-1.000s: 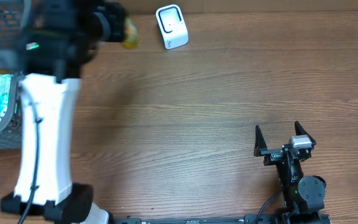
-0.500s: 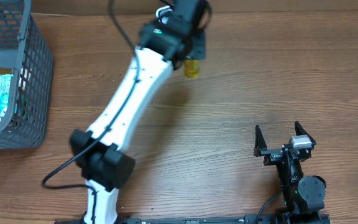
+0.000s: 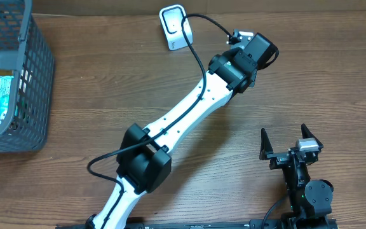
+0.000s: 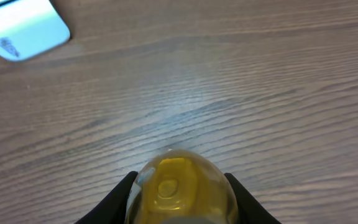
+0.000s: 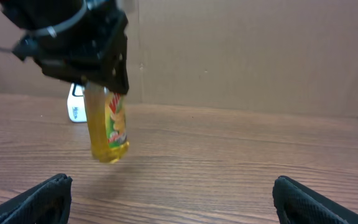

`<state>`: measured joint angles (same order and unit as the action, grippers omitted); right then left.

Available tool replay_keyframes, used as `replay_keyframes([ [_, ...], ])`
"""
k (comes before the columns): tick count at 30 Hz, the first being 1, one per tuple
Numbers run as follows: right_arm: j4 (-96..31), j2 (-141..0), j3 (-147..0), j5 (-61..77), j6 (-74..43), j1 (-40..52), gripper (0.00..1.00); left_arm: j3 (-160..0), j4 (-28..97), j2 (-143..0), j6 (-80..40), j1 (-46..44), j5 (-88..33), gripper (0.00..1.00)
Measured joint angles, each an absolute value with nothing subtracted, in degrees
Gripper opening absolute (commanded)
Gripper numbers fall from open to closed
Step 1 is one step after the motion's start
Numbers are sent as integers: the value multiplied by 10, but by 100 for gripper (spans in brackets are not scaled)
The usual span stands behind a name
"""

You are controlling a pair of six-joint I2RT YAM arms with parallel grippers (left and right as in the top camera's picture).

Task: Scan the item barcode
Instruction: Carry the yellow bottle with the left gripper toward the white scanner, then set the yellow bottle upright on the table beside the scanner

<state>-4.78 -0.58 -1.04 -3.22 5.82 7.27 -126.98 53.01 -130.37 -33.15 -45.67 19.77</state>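
Two risks stand out. Over the broad table (image 3: 310, 83), the left gripper (image 5: 104, 78) clamps the yellow bottle (image 5: 109, 127) by its top. The bottle hangs upright in the air, right of the scanner (image 3: 175, 27) and apart from it, so its barcode may never face the scanner. The smooth bottle could also slip free. The right gripper (image 3: 284, 132) rests wide open, empty.

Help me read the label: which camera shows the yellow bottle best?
Right wrist view: the yellow bottle hangs side-on from the left gripper, label facing the camera. The left wrist view shows only its rounded top end between the fingers. Overhead, the gripper hides it.
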Motion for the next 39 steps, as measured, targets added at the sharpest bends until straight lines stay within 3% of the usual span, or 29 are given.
replay_keyframes([
  [23, -48, -6, -10, -32, 58, 73, 100, -1217, 477, -1329, -368, -457, 200, 31],
  [30, -47, -6, -10, -32, 58, 73, 100, -1202, 475, -1329, -377, -457, 200, 51],
  [32, -48, -6, -10, -32, 58, 73, 100, -1202, 474, -1329, -378, -457, 200, 63],
  [39, -48, -6, -10, -32, 58, 73, 100, -1202, 477, -1329, -379, -457, 196, 92],
])
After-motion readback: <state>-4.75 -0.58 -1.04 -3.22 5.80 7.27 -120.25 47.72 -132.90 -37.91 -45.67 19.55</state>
